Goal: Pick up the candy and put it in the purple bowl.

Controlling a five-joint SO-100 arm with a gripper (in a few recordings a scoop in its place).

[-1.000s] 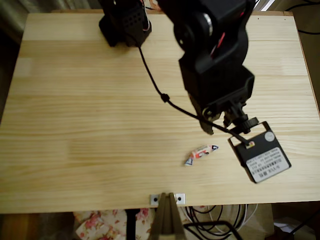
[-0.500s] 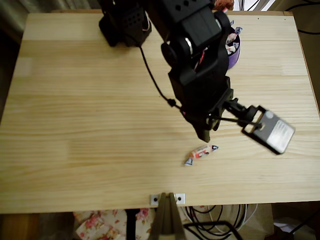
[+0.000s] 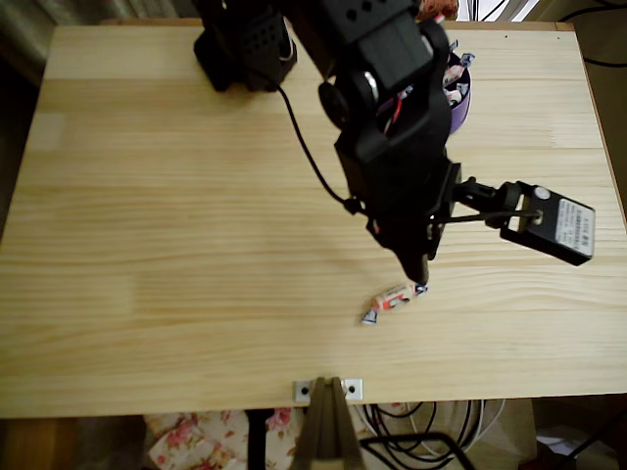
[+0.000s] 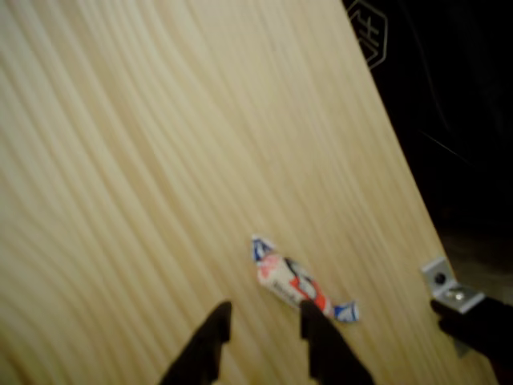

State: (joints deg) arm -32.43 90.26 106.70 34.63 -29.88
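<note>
We see candy (image 3: 394, 300) on table (image 3: 176, 245) nr front edge; gripper (image 3: 419, 274) just above its right end; purple bowl (image 3: 458, 103) far back, right.

The overhead view is evenly and softly lit, and the pale wooden table (image 3: 176, 245) reads bright and clear with fine grain showing. Shadows under the black arm (image 3: 392, 147) are faint and short. The arm itself is so dark that its surfaces lose detail. The wrist view is dimmer and warmer, with a yellowish cast. The wood grain there is smeared by blur, the candy (image 4: 295, 282) is soft-edged, and the area beyond the table edge falls to near black.
</note>
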